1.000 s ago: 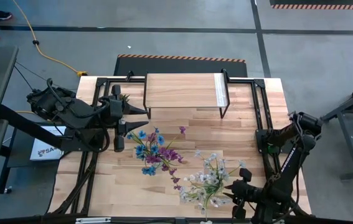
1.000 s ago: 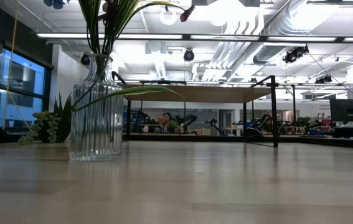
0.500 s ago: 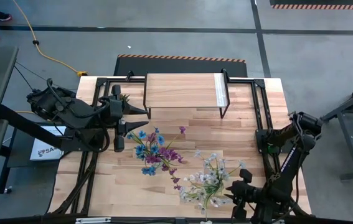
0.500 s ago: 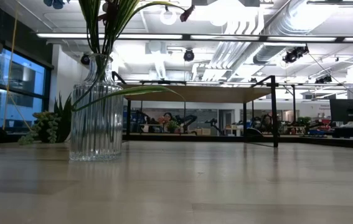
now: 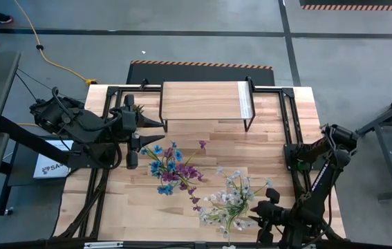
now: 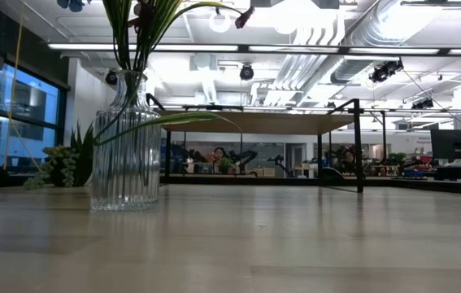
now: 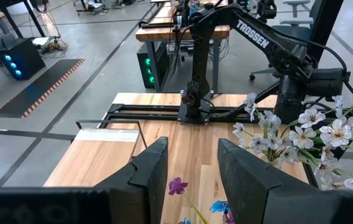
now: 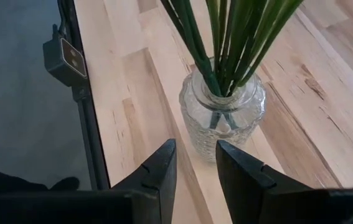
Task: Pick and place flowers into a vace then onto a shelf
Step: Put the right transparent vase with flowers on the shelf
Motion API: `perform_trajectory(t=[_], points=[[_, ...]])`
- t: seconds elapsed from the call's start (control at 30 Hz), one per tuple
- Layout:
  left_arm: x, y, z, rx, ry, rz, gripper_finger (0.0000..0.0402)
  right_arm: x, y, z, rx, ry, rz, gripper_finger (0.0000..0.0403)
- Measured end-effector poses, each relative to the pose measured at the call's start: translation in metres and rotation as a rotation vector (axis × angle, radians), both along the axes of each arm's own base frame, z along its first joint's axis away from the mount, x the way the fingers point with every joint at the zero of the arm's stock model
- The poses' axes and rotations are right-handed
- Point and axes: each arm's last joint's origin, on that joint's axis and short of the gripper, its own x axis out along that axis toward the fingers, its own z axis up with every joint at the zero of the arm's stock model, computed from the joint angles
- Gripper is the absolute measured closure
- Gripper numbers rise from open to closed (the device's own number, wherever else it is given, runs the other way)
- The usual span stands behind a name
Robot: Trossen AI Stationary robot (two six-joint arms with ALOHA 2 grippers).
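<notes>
A pale wood-plank table (image 5: 272, 145) stands on a grey concrete floor, and the low view looks past it into a bright open workshop with ceiling ducts.

From above, the shelf (image 5: 202, 102) sits at the upper centre of the table with nothing on its top. The blue and purple flowers (image 5: 171, 169) spread left of centre, and the white flowers (image 5: 230, 200) are at the lower centre right. What the sprays stand in is hidden under their blossoms in this view.

The low view supplies that. It shows a ribbed clear glass vase (image 6: 126, 146) upright at the left, with green stems rising out of the frame. A small green potted plant (image 6: 67, 163) sits behind it.

The left gripper (image 5: 132, 158) hangs at the left, just beside the blue and purple spray. Its wrist view shows the fingers (image 7: 151, 171) parted and holding nothing, with one purple blossom visible through the gap.

The right gripper (image 5: 254, 213) is at the lower right, next to the white blossoms. Its wrist view shows its jaws apart and empty, with a glass vase of green stems just ahead of the tips and near the table's black edge rail (image 8: 86, 118). I cannot tell whether this is the vase seen in the low view.
</notes>
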Motion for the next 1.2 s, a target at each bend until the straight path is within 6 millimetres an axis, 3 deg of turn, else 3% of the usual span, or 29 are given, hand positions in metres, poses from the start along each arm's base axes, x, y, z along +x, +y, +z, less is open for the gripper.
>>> perform_trajectory(t=[0.4,1.2], points=[[0.0,0.0,0.0,0.0,0.0,0.0,0.0227,0.0005,-0.0037,0.0004,-0.079,-0.031,0.006,0.0246],[0.0,0.0,0.0,-0.001,-0.001,0.001,0.0227,0.0034,-0.0064,0.0,-0.099,-0.035,-0.005,0.0244]])
